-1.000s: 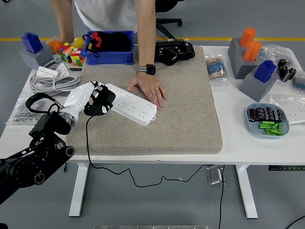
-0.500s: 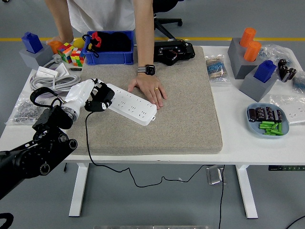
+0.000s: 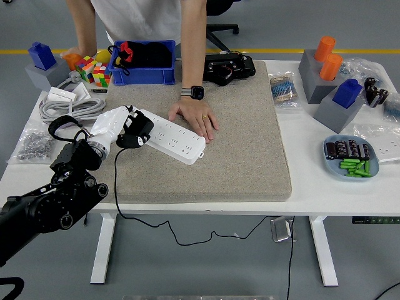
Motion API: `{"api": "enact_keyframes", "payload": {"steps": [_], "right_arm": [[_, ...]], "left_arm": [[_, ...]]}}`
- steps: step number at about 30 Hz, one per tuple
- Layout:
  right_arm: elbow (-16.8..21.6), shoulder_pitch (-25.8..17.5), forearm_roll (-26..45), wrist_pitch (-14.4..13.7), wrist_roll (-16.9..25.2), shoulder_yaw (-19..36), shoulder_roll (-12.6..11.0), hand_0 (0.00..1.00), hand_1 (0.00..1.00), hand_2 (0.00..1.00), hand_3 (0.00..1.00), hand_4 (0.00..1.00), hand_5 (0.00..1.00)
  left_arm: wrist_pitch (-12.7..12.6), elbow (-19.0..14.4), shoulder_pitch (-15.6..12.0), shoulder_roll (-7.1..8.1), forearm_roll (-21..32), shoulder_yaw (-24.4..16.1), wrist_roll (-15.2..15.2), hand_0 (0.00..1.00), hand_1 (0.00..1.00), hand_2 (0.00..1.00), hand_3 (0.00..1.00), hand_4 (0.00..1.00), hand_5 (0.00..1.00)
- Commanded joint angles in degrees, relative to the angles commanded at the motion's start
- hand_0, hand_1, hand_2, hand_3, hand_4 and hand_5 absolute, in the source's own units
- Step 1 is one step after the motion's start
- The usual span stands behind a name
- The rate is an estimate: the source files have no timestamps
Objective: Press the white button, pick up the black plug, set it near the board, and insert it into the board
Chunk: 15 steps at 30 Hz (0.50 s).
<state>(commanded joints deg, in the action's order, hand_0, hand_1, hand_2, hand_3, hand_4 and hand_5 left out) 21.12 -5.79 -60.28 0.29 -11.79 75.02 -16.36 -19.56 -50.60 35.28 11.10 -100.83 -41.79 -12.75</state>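
Note:
A white power strip (image 3: 175, 138), the board, lies slantwise on the grey mat (image 3: 237, 150). My left hand (image 3: 125, 127), in a white cover, is shut on the black plug (image 3: 136, 136), held right at the strip's left end. The plug's black cable (image 3: 115, 187) hangs down over the table's front edge. I cannot make out the white button. A person's hand (image 3: 199, 117), with a watch on the wrist, rests flat on the strip's far right part and holds it down. My right arm does not show.
Behind the mat stand a blue bin (image 3: 142, 62), colour cubes (image 3: 95, 70) and a black device (image 3: 228, 67). A coiled grey cable (image 3: 70, 107) and a bag of screws (image 3: 30, 145) lie at the left. Grey blocks (image 3: 325, 78) and a blue dish (image 3: 349, 157) sit at the right.
My left hand has barely moved, keeping the plug at the strip's left end. The person's hand has stayed on the strip.

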Motion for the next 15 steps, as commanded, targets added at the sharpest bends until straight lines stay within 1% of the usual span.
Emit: {"api": "enact_keyframes", "payload": {"steps": [10,15], "right_arm": [[0.0,-0.11,-0.03,0.01,0.0,-0.1,-0.02,0.807,0.714,0.713,0.658,0.727,0.485],[0.03,-0.08,-0.03,0.03,0.01,0.01,0.0,0.808,0.713,0.711,0.656,0.727,0.484]], "left_arm": [[-0.86,0.78,0.57,-0.55,-1.8,0.07,-1.32,0.166,0.125,0.211,0.592,0.387,0.002],[-0.68,1.31,0.85,-0.78,-2.45,0.24,-1.79,0.165,0.125,0.21,0.591,0.386,0.002]]}}
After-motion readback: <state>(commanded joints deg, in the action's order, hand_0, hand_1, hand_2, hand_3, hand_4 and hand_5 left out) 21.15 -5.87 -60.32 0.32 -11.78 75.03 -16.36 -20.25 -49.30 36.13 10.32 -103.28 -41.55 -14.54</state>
